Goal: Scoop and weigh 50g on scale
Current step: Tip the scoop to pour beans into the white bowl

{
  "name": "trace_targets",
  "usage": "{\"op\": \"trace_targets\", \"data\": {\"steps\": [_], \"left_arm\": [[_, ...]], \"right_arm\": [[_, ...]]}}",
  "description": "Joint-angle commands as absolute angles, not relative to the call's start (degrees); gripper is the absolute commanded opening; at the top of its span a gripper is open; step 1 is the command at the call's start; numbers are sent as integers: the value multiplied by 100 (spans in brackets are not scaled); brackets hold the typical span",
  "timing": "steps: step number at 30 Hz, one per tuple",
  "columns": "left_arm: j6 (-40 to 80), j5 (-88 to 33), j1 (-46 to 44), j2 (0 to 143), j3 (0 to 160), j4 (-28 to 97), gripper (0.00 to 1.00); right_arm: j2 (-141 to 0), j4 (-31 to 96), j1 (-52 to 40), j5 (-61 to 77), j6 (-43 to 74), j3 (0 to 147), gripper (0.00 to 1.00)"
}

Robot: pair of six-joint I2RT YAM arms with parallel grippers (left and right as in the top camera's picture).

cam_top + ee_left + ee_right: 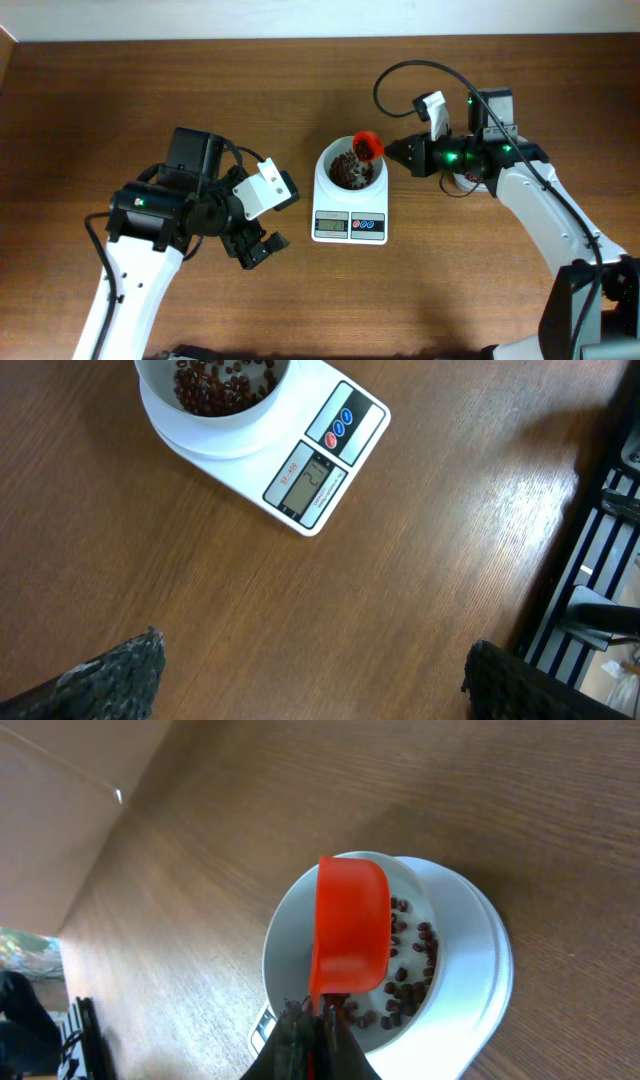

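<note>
Scoop (350, 925) — smooth orange plastic — gripped by right end effector (310, 1025); left end effector (315, 670) released.

One white scale (349, 226) with one round bowl (327, 158), one grey display (331, 226) and three buttons (368, 225). One orange scoop (368, 146). Two robot arms: left arm (150, 210), right arm (545, 205). Dark beans (345, 172), too many to count.

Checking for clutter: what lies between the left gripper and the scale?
Only bare wooden table lies between the left gripper, jaws open, and the scale; the left wrist view shows it, and the overhead view agrees.
</note>
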State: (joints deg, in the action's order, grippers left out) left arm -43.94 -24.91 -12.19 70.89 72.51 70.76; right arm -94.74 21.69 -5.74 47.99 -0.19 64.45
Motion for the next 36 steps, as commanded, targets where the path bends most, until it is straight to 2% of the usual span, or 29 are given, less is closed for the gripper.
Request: {"op": "trace_targets", "data": {"steps": [1, 2, 4, 5, 7, 8, 10, 11, 12, 14, 16, 17, 19, 20, 21, 23, 24, 26, 27, 28, 29, 30, 32, 33, 34, 35, 36], "left_arm": [[-4491, -2571, -1199, 7081, 7334, 7081, 99], [-4491, -2571, -1199, 7081, 7334, 7081, 99], [-4491, -2571, -1199, 7081, 7334, 7081, 99], [-4491, -2571, -1199, 7081, 7334, 7081, 99], [-4491, -2571, -1199, 7081, 7334, 7081, 99], [-4491, -2571, -1199, 7081, 7334, 7081, 99], [-4491, -2571, -1199, 7081, 7334, 7081, 99], [-4491, -2571, -1199, 7081, 7334, 7081, 99], [-4491, -2571, -1199, 7081, 7334, 7081, 99], [-4491, -2571, -1199, 7081, 7334, 7081, 99], [-4491, -2571, -1199, 7081, 7334, 7081, 99], [-4491, -2571, -1199, 7081, 7334, 7081, 99], [-4491, -2571, -1199, 7081, 7334, 7081, 99], [-4491, -2571, -1199, 7081, 7334, 7081, 99], [-4491, -2571, -1199, 7081, 7334, 7081, 99], [-4491, -2571, -1199, 7081, 7334, 7081, 99], [-4491, -2571, -1199, 7081, 7334, 7081, 99], [-4491, -2571, -1199, 7081, 7334, 7081, 99], [-4491, -2571, -1199, 7081, 7334, 7081, 99], [-4491, -2571, -1199, 7081, 7334, 7081, 99], [-4491, -2571, -1199, 7081, 7334, 7081, 99], [-4491, -2571, -1199, 7081, 7334, 7081, 99], [-4491, -2571, -1199, 7081, 7334, 7081, 99], [-4491, -2571, -1199, 7081, 7334, 7081, 99], [-4491, -2571, -1199, 7081, 7334, 7081, 99], [-4491, -2571, -1199, 7081, 7334, 7081, 99], [-4491, -2571, -1199, 7081, 7334, 7081, 99]], "right_arm": [[-9465, 2165, -602, 4622, 86, 6482, 4], [-9467, 2064, -604, 5022, 16, 6482, 4], [-9467, 2163, -602, 4609, 106, 6482, 4], [-9467, 2086, -604, 5253, -148, 6482, 4], [-9467, 2272, -602, 4525, 71, 6482, 4], [-9467, 2185, -602, 4978, 23, 6482, 4], [-9467, 2290, -598, 4683, -43, 6482, 4], [-9467, 2137, -604, 5527, -270, 6482, 4], [-9467, 2281, -604, 4825, -272, 6482, 4], [-9467, 2112, -602, 5594, -270, 6482, 4], [-9467, 2231, -602, 4663, 19, 6482, 4], [-9467, 2029, -607, 5376, -156, 6482, 4], [-9465, 2204, -598, 4705, 62, 6482, 4], [-9467, 2045, -604, 5448, -292, 6482, 4], [-9467, 2255, -609, 4598, -165, 6482, 4], [-9472, 2191, -613, 5153, -364, 6482, 4], [-9487, 2331, -626, 4534, -268, 6482, 4], [-9496, 2021, -644, 5205, -259, 6482, 4], [-9500, 2139, -642, 4486, -143, 6482, 4], [-9498, 2150, -635, 4703, -21, 6482, 4], [-9500, 1940, -644, 5476, -209, 6482, 4], [-9500, 2154, -646, 4622, -150, 6482, 4], [-9500, 1984, -644, 5304, -115, 6482, 4], [-9500, 2189, -646, 4375, 38, 6482, 4], [-9498, 2196, -635, 4431, 178, 6482, 4], [-9498, 1931, -642, 5181, 134, 6482, 4], [-9500, 1999, -674, 4602, 110, 6482, 4]]}}
